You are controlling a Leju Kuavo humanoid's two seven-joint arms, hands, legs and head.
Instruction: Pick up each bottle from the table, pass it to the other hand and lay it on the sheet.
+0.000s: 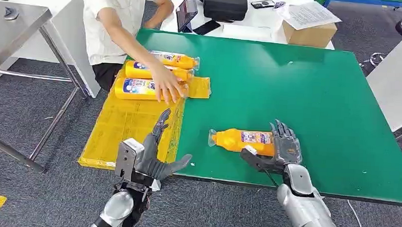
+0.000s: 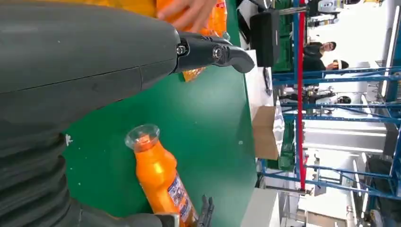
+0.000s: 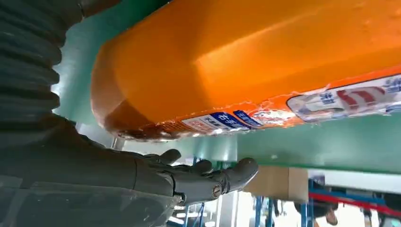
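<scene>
An orange bottle (image 1: 241, 140) with a clear cap lies on its side on the green table (image 1: 302, 82), cap pointing toward the yellow sheet (image 1: 121, 128). My right hand (image 1: 282, 148) is at the bottle's base, fingers spread above it and thumb stretched out in front; I see no closed grip. In the right wrist view the bottle (image 3: 246, 66) looms close above the extended fingers (image 3: 208, 177). My left hand (image 1: 156, 152) hovers open over the sheet's near right corner. The left wrist view shows the bottle (image 2: 163, 182) beyond the left hand (image 2: 85, 52).
Three orange bottles (image 1: 138, 88) lie at the sheet's far end, with a person's hand (image 1: 167, 86) resting on them. The person is at the table's far left corner. A cardboard box (image 1: 310, 30) and a black case (image 1: 225, 4) stand behind the table. A metal table (image 1: 13, 23) is at left.
</scene>
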